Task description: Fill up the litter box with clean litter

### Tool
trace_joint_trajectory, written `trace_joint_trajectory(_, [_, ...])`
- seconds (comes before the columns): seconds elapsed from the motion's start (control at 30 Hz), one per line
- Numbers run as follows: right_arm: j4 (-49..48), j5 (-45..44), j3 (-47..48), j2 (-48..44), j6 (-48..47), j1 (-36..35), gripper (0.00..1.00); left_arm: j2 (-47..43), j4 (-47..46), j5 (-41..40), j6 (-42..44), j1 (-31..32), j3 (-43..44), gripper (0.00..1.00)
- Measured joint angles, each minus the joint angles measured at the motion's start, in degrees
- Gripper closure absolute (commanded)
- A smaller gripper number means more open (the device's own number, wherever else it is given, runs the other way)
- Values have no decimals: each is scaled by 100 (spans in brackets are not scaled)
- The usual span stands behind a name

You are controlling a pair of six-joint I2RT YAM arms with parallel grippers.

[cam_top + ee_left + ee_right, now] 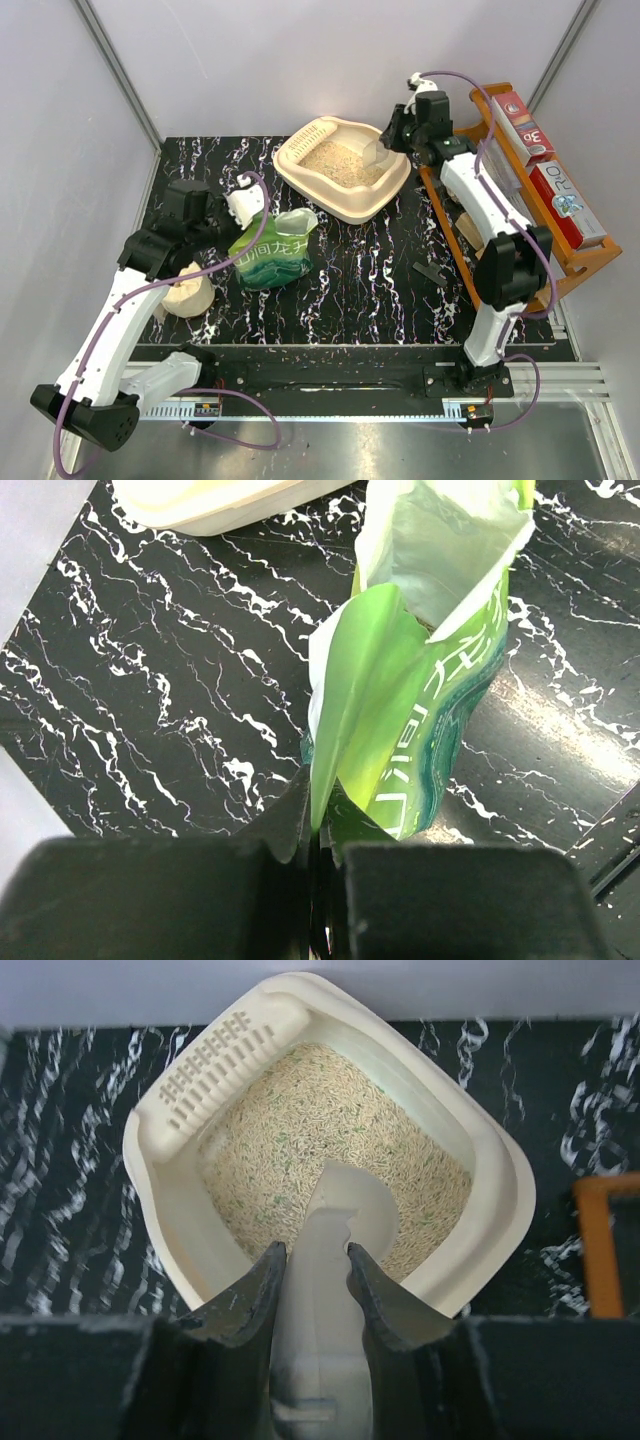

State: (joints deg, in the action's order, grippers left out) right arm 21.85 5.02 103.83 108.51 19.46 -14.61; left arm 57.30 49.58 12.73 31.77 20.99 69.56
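The cream litter box sits at the back centre of the table, its slotted sieve corner toward the back left. Pale tan litter with a few green specks covers its floor. My right gripper is shut on the handle of a clear scoop whose bowl hangs over the litter. My left gripper is shut on the top edge of the green printed bag, which stands open on the table in front of the box.
An orange wooden rack with red boxes runs along the right edge. A cream tape roll lies at front left under the left arm. A small dark object lies near the right arm. Grey walls enclose the back and sides.
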Motion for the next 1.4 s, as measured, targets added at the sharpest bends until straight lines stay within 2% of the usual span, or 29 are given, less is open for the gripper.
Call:
trace_joint_trajectory(0.17, [-269,-122,-688,-793,-1617,-562,100,-70,-214,57,-70,-2,-142,100])
trace_joint_trajectory(0.3, [-111,321,-734,-1091,-2358,-608,100,-74,-428,22,-144,-2,-243,100])
trace_joint_trajectory(0.4, [466,1276,-208,-1147,-2594,-533,100,-72,-544,-61,-232,-4,-264,100])
trace_joint_trajectory(0.57, [1088,3364,1038,-1150,-2643,-566,100,-68,-614,-94,-330,-7,-267,100])
trace_joint_trajectory(0.67, [1412,4138,1438,-1147,-2667,-726,100,-68,-682,-94,-352,-7,-310,100])
trace_joint_trajectory(0.83, [2063,4824,1510,-1038,-2870,-1040,100,-90,-807,-98,-382,-7,-389,100])
trace_joint_trajectory(0.97, [2664,4835,1510,-844,-3355,-1270,100,-146,-813,-96,-398,-7,-428,100])
trace_joint_trajectory(1.17, [3224,4133,1508,-719,-4028,-1823,100,-173,-807,-96,-435,-7,-437,100])
trace_joint_trajectory(1.3, [3338,3547,1582,-555,-4072,-2194,100,-175,-807,-98,-509,-7,-437,100])
trace_joint_trajectory(1.4, [3331,2894,1705,-286,-3541,-2406,100,-175,-807,-103,-645,0,-437,100])
